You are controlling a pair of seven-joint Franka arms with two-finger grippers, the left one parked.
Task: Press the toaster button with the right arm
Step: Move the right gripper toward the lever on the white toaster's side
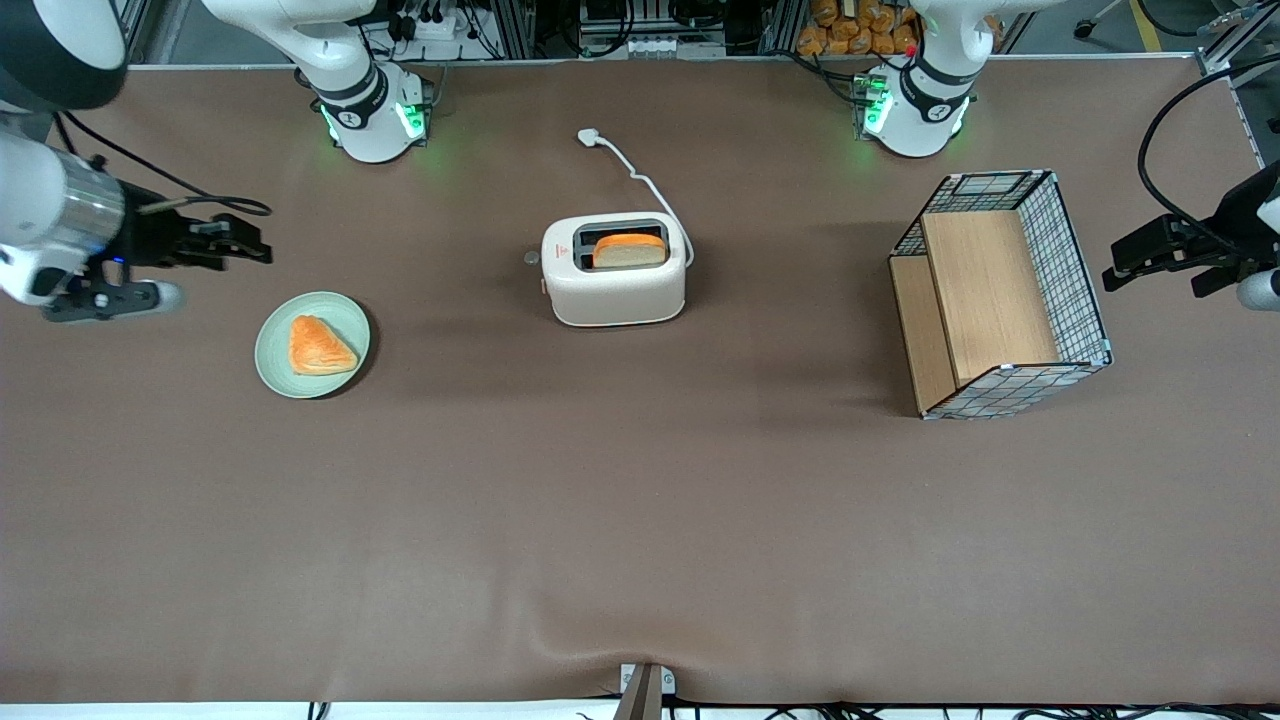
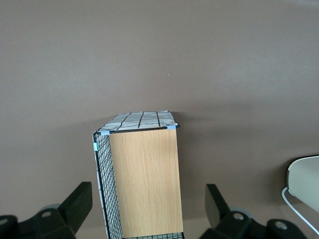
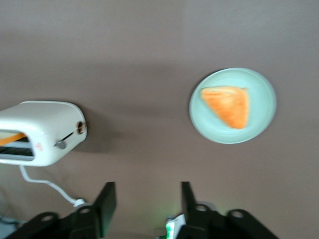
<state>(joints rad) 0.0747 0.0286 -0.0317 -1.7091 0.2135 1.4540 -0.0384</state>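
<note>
Parked high at the working arm's end of the tabletop (image 1: 640, 520), the right arm's (image 1: 50, 230) pincer (image 1: 245, 243) hangs well apart from everything, its two black fingers (image 3: 106, 203) spread with a clear gap between them and nothing held. It sits above the brown surface, farther from the front camera than the pale green plate (image 1: 268, 365), which carries a triangular orange pastry (image 1: 319, 346).

Near the middle of the tabletop stands the toaster (image 1: 615, 290), cream-white, with a slice of bread (image 1: 630, 250) poking up out of one slot. Its white cord (image 1: 640, 180) trails away toward the arm bases. The button (image 3: 61, 144) is a small grey knob on the narrow end that faces the working arm; the wrist view shows it standing proud of the casing, beside a dark slit.

My judgement: the toaster is light and hard-shelled on a smooth mat, so a sideways shove could skid it. Nothing needs grasping; a fingertip should meet the knob squarely and push along its travel, gently.

Toward the parked arm's end lies a wire basket (image 1: 1080, 290) holding wooden boards (image 1: 985, 295).
</note>
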